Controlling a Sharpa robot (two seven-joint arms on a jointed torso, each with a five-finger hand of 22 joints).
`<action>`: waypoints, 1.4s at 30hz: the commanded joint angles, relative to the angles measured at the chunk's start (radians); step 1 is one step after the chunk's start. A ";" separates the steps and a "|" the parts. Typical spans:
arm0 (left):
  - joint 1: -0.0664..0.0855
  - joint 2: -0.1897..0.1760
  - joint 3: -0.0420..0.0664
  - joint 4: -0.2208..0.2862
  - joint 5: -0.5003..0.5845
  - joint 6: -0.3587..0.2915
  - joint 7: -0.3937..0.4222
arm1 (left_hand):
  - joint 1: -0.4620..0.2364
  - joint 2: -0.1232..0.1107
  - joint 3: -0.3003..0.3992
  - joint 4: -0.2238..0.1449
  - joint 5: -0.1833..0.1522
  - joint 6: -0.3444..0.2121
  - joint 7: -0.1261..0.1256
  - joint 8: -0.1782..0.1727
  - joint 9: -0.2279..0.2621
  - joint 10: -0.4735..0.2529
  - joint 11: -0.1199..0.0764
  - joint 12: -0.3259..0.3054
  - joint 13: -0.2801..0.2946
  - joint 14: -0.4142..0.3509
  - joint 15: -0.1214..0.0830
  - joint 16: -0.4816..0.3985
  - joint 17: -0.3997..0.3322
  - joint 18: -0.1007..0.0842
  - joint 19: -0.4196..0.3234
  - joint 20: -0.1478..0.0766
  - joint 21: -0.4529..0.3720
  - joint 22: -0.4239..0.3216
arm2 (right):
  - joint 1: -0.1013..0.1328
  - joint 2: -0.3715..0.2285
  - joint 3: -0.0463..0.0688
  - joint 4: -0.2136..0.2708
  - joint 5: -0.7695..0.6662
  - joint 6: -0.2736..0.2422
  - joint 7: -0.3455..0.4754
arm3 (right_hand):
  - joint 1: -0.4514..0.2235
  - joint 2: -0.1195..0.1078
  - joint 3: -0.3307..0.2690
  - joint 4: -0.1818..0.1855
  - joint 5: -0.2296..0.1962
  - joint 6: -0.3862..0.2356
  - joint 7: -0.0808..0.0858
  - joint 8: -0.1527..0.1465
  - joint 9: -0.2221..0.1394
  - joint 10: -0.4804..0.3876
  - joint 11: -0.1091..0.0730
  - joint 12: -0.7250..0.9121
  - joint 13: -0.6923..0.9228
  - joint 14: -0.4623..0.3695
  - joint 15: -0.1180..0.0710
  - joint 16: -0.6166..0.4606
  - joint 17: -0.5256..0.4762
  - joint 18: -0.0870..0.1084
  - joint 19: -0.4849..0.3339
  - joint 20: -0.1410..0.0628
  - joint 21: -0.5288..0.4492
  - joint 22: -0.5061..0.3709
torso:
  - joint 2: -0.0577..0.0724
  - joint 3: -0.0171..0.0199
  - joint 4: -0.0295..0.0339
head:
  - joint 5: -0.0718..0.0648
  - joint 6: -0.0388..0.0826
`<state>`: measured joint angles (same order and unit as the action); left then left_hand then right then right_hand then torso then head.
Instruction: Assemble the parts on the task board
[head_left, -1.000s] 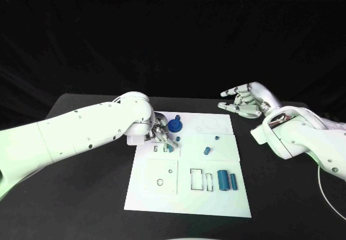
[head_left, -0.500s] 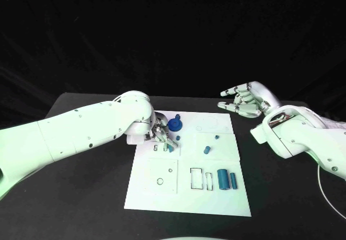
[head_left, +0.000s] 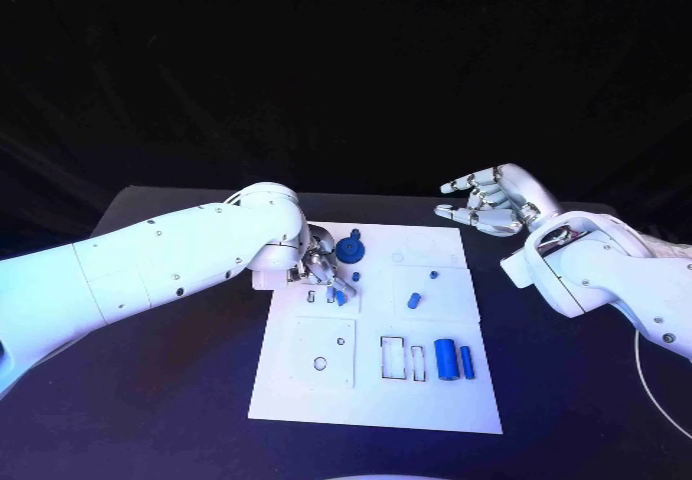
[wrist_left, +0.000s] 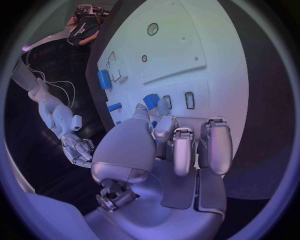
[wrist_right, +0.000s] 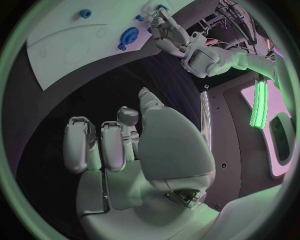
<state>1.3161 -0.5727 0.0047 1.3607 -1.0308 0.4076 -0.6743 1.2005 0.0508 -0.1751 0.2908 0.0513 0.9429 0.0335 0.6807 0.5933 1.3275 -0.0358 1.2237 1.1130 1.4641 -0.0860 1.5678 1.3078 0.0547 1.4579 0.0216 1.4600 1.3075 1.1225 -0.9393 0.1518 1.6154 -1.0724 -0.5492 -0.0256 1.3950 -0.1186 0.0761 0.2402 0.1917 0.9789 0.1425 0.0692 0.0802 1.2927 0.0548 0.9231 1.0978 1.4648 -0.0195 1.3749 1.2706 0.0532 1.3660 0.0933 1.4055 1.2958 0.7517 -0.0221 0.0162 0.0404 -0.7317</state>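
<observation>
**Left hand at the upper slots of the task board, right hand idle off the board**

The task board (head_left: 378, 385) is a white rectangular plate lying in the middle of the black worktop (head_left: 173, 400), marked with outlined rectangles, circles and small slots. Blue parts sit on it: a gear-like piece (head_left: 349, 248) near its upper left, a small peg (head_left: 414, 299) lying near the centre, a tiny stud (head_left: 434, 274) above that, and two cylinders, one thick (head_left: 446, 359) and one thin (head_left: 466, 362), lying side by side at the lower right.

The left hand (head_left: 323, 268) is over the board's upper-left part, just below the gear-like piece, fingers (wrist_left: 164, 131) curled downward. In the left wrist view a small blue part (wrist_left: 150, 101) shows at the fingertips, beside two narrow slot outlines; it looks pinched, though I cannot tell for sure that the grip is closed on it.

The right hand (head_left: 490, 202) hovers above the worktop beyond the board's upper-right corner, well apart from the parts, fingers loosely curved and spread, holding nothing.
</observation>
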 joint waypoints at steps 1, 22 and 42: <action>0.001 -0.001 0.000 0.004 0.005 0.000 0.002 | -0.019 -0.002 -0.012 0.001 -0.003 0.001 -0.003 0.002 0.004 0.006 0.000 0.005 0.004 0.107 -0.005 0.003 0.263 -0.012 0.012 0.000 0.006 0.076 | -0.001 0.001 0.000 -0.001 -0.005 0.014 0.002 | -0.013 0.002 -0.006 0.001 0.006 0.009 -0.001 0.004 0.002 0.005 -0.001 -0.005 -0.001 0.044 0.001 -0.004 -0.001 0.016 -0.007 0.000 -0.004 -0.001 | 0.000 0.0001 -0.0003 | 0.001 -0.001; 0.001 -0.009 0.000 0.013 0.003 0.032 0.000 | -0.047 0.003 -0.031 -0.002 -0.003 0.010 -0.008 0.004 0.017 0.018 -0.004 0.017 0.020 0.107 -0.008 0.003 0.263 -0.015 0.021 -0.002 0.015 0.094 | -0.003 0.002 0.000 -0.005 -0.004 0.024 0.001 | -0.015 0.003 -0.008 0.002 0.007 0.009 -0.001 0.004 0.002 0.005 -0.001 -0.004 0.000 0.044 0.001 -0.004 -0.001 0.016 -0.007 0.000 -0.004 -0.002 | 0.000 0.0004 -0.0004 | 0.003 -0.004; 0.000 -0.004 0.000 0.018 0.001 0.032 -0.002 | -0.030 0.016 -0.026 -0.006 -0.003 0.015 -0.011 0.005 0.023 0.021 -0.007 0.019 0.023 0.107 -0.010 0.003 0.263 -0.016 0.023 -0.004 0.017 0.098 | -0.004 0.000 0.000 -0.006 -0.004 0.029 0.000 | -0.017 0.003 -0.010 0.003 0.007 0.010 -0.001 0.004 0.002 0.007 -0.001 -0.001 0.001 0.044 0.001 -0.003 0.000 0.016 -0.007 0.000 -0.004 -0.001 | 0.000 0.0001 -0.0004 | 0.004 -0.009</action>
<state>1.3158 -0.5788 0.0044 1.3764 -1.0313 0.4227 -0.6749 1.1682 0.0578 -0.2026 0.2908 0.0513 0.9540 0.0226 0.6807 0.6154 1.3419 -0.0431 1.2394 1.1350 1.4676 -0.0894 1.5678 1.3074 0.0548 1.4616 0.0179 1.4717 1.3074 1.1196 -0.9396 0.1515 1.6094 -1.0720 -0.5346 -0.0266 1.3897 -0.1133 0.0733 0.2430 0.1957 0.9789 0.1425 0.0692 0.0805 1.2927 0.0548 0.9231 1.0978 1.4648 -0.0195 1.3749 1.2707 0.0532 1.3660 0.0933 1.4058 1.2959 0.7521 -0.0216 0.0158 0.0435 -0.7401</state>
